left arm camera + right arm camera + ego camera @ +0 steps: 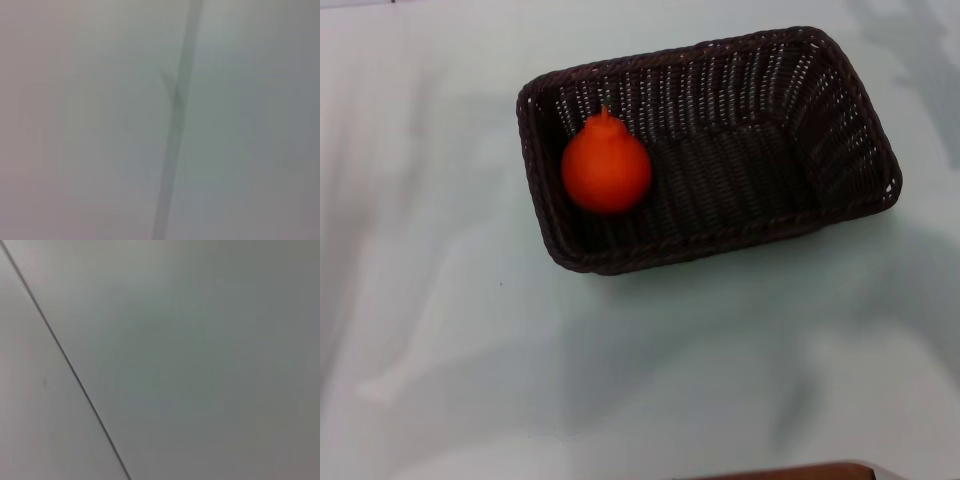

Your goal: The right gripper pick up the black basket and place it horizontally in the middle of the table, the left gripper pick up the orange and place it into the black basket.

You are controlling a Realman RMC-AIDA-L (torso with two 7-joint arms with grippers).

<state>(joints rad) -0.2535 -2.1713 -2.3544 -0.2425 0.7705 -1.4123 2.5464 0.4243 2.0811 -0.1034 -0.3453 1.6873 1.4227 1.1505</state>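
The orange [606, 170] lies inside the black basket [840, 160], at its 9 o'clock end; the basket's long axis runs 9 to 3. Neither gripper is in view, so jaw state cannot be told.

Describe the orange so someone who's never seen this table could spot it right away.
On the pale table lies one dark woven rectangular basket, long side running across the head view. Inside it, at the robot's left end, sits the orange: round, bright orange, with a small pointed top, the only colourful thing there.
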